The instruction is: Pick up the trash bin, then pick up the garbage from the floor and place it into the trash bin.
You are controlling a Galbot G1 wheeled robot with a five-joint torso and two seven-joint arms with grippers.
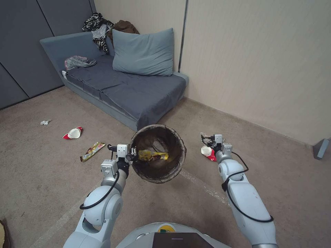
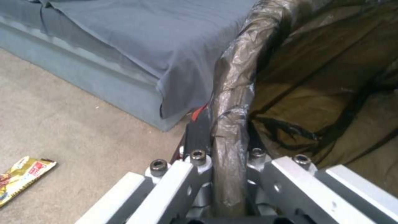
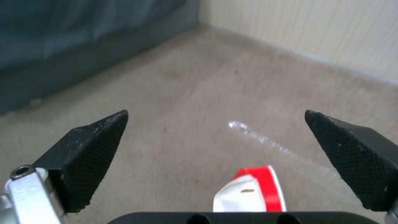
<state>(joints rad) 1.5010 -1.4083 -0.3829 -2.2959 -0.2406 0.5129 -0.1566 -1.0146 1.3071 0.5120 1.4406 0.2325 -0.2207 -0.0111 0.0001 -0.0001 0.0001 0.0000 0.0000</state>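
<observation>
Bin rim [image 2: 232, 102] between left fingers [image 2: 199, 133].

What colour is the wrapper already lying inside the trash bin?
Yellow, with dark print; the wrapper inside the trash bin shows best in the head view.

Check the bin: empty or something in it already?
Not empty: a yellow wrapper lies inside the trash bin, which the left gripper holds by the rim.

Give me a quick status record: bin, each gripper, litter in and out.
bin: round trash bin with dark brown bag liner, lifted off carpet
left gripper: shut on bin rim
right gripper: open, above red-and-white paper cup
in bin: yellow snack wrapper
on floor: second red-and-white cup, yellow-brown wrapper, crumpled white paper
</observation>
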